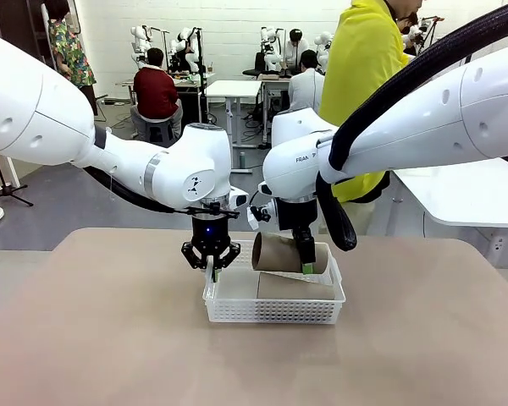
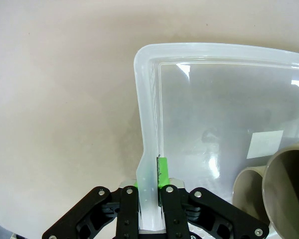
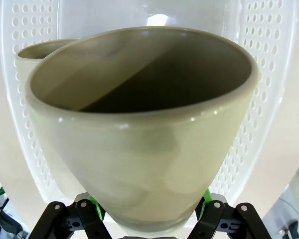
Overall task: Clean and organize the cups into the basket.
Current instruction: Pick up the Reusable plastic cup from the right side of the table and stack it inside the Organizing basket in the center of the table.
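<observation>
Your left fingers (image 2: pixel 162 175) are clamped on the rim of the basket (image 1: pixel 271 315), while your right fingers (image 1: pixel 306 258) grip a tan cup (image 1: pixel 275 252) sideways above it.

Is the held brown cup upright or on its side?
On its side: the cup is held sideways by the right hand, over the basket.

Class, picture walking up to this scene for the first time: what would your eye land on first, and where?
The tan cup held sideways in the right tool, over the white basket in the middle of the table, where another tan cup already lies. Next, the left tool pinching the basket's left rim, and the person in a yellow jacket on the far side.
</observation>
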`<move>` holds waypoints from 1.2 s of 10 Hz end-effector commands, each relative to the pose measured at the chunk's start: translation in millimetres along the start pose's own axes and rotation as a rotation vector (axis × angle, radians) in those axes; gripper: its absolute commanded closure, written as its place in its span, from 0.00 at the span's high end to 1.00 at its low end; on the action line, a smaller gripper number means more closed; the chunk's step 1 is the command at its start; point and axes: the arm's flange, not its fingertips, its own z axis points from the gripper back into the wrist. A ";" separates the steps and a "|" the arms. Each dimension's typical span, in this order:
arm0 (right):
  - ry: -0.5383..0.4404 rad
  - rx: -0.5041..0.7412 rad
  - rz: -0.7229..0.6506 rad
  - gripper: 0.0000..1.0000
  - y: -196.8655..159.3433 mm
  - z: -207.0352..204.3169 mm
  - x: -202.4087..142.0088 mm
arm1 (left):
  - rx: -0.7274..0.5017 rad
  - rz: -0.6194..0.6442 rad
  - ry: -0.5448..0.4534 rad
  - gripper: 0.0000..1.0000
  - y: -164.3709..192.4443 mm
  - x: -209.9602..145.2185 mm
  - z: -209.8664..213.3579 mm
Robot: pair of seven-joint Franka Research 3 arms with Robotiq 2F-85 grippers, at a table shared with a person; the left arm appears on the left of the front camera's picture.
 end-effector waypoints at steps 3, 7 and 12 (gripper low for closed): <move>-0.029 0.024 0.026 1.00 -2.4 -0.5 -0.1 | 0.006 -0.006 0.004 0.00 -1.7 -2.9 -2.1; -0.036 0.025 0.023 1.00 -1.8 -0.1 -0.3 | 0.006 -0.006 0.004 0.00 -1.7 -2.9 -2.1; 0.013 0.025 0.003 1.00 10.6 16.0 -9.8 | 0.006 -0.006 0.004 0.00 -1.7 -2.9 -2.1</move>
